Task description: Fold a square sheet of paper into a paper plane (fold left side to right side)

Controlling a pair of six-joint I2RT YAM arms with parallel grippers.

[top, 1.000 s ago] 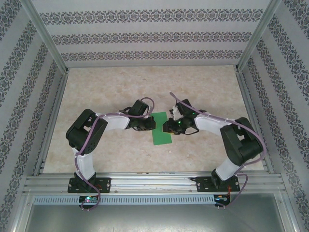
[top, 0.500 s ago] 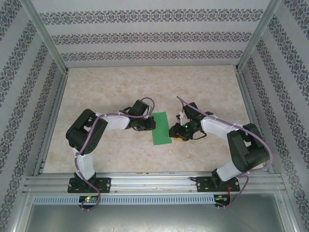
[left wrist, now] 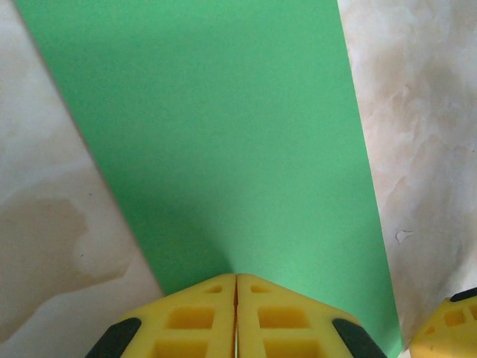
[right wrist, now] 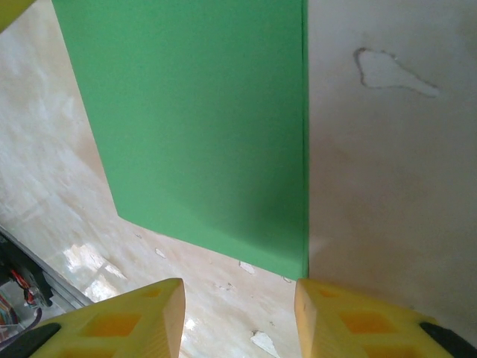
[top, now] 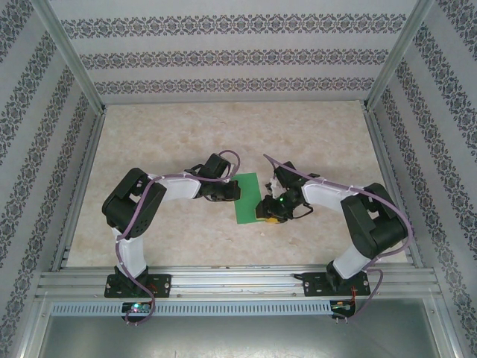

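Paper (top: 247,198) lies flat mid-table (top: 171,134) as a narrow strip between the grippers. L gripper (top: 237,191) is clenched, tips down on paper's left side, prob. pinning it so the fold can't spring. R gripper (top: 264,209) is released w/ nothing between jaws, low by near-right corner, prob. lining up a crease pass.

R wrist view: one long paper (right wrist: 201,127) edge looks two-layered, which the top view can't resolve. L wrist view: L gripper (left wrist: 236,277) touches paper (left wrist: 223,134).
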